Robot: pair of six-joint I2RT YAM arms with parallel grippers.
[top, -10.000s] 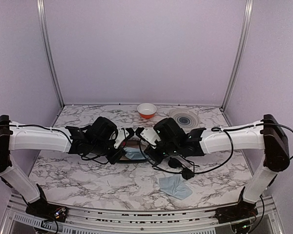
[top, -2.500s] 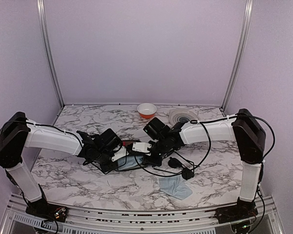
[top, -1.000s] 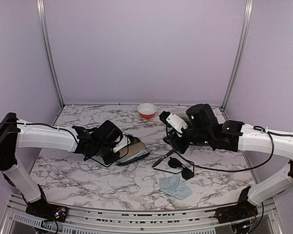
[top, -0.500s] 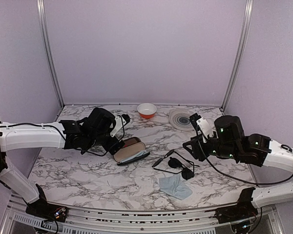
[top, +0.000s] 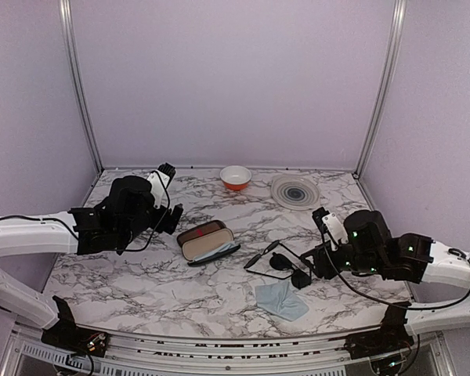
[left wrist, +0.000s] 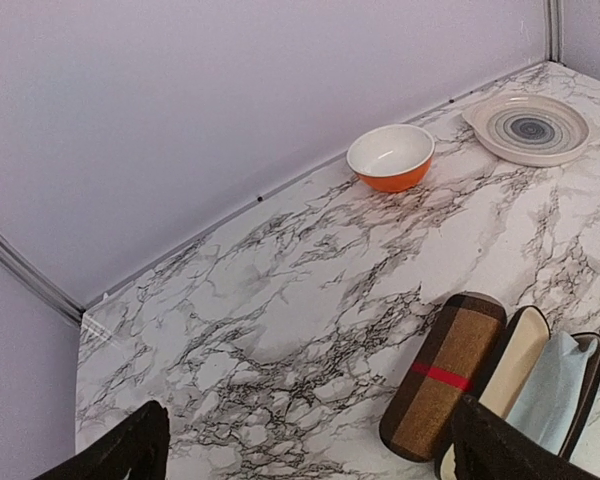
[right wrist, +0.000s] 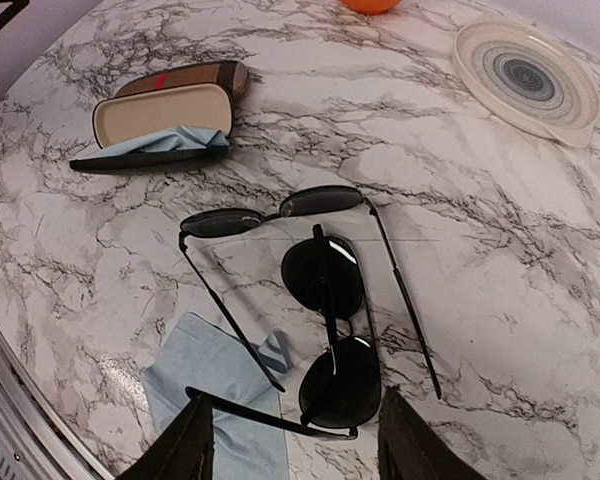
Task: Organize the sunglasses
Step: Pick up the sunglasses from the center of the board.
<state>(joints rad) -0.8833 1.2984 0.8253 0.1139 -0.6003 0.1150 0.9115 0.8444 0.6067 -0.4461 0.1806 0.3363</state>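
While the plaid case (top: 207, 243) lies open to receive them, the sunglasses (right wrist: 322, 280) sit on the tabletop (top: 141, 274) under the right tool (right wrist: 298, 437), parted for a likely grab, and the left tool (left wrist: 310, 450) gapes empty.

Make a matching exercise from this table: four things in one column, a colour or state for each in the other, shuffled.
1. bowl
2. plate
3. case
4. sunglasses

A. open, blue cloth inside
B. thin black frames, dark lenses
C. orange outside, white inside
D. pale with grey rings

Pairs: 1-C, 2-D, 3-A, 4-B
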